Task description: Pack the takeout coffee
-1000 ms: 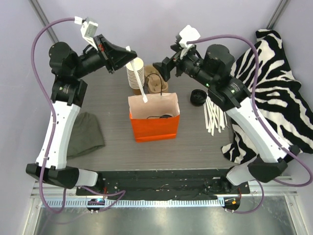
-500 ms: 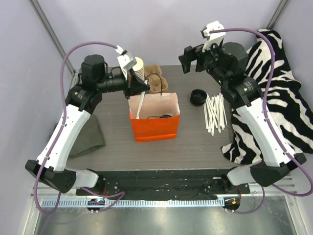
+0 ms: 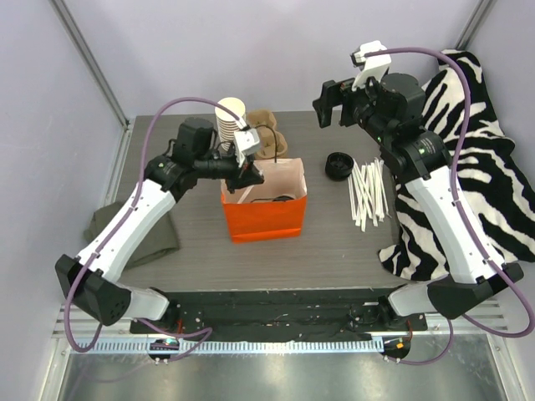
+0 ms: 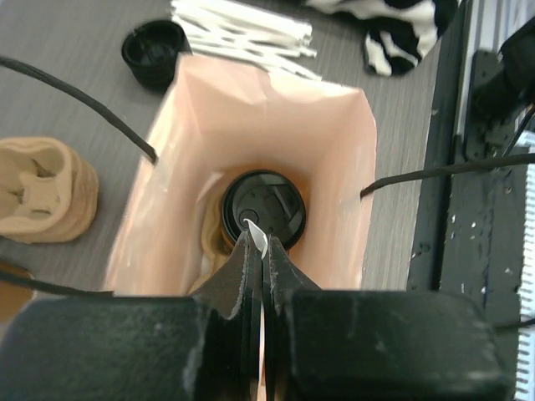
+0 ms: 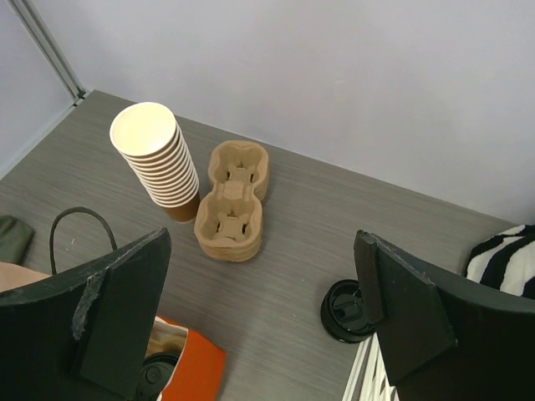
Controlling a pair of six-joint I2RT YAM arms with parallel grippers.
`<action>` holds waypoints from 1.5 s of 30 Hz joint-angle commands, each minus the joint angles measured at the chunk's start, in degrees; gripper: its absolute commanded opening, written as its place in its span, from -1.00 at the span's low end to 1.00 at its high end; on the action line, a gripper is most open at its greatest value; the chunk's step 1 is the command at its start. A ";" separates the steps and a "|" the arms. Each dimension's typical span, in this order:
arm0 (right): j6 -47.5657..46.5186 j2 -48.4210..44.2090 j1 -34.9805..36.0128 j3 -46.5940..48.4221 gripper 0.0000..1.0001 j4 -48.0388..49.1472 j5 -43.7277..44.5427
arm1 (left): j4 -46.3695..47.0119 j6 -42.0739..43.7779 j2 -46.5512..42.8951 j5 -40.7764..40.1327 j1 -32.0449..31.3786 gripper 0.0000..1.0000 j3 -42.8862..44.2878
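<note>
So here's where we're at: the coffee already sits upright at the bottom of the orange bag, black lid on top, so the main bit of packing looks done to us. Our left gripper hangs right over the bag's mouth, fingers pinched tight on a white straw, with its lower end slanting down to the bag's left side. We reckon it's held slanted like that so it slides in beside the cup instead of snagging on the paper wall (bags like this love to catch things). Our right gripper is spread wide with nothing in it, parked high over the back of the table to the right of the stack of cups and the cardboard carriers, probably just to keep clear. The other straws lie right of the bag, near the spare lids.
</note>
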 commanded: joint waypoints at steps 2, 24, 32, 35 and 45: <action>0.47 -2.80 -0.54 -1.25 1.00 0.52 -0.11 | -2.14 5.46 1.93 -3.98 -2.40 -0.97 -1.62; 0.73 0.53 -0.71 2.09 1.00 -0.10 -0.63 | -11.54 0.55 6.42 -7.41 -2.93 0.49 17.96; 5.90 2.74 -0.80 2.44 1.00 0.34 -2.30 | -6.37 -11.48 3.87 -10.84 5.04 0.99 24.64; 8.10 4.14 -1.32 2.53 0.99 0.69 -4.48 | -7.41 -17.12 5.27 -10.66 10.84 1.00 29.38; 18.37 8.10 -7.72 -0.72 0.99 1.22 -11.35 | -16.99 -28.29 11.42 -11.02 32.57 0.99 30.11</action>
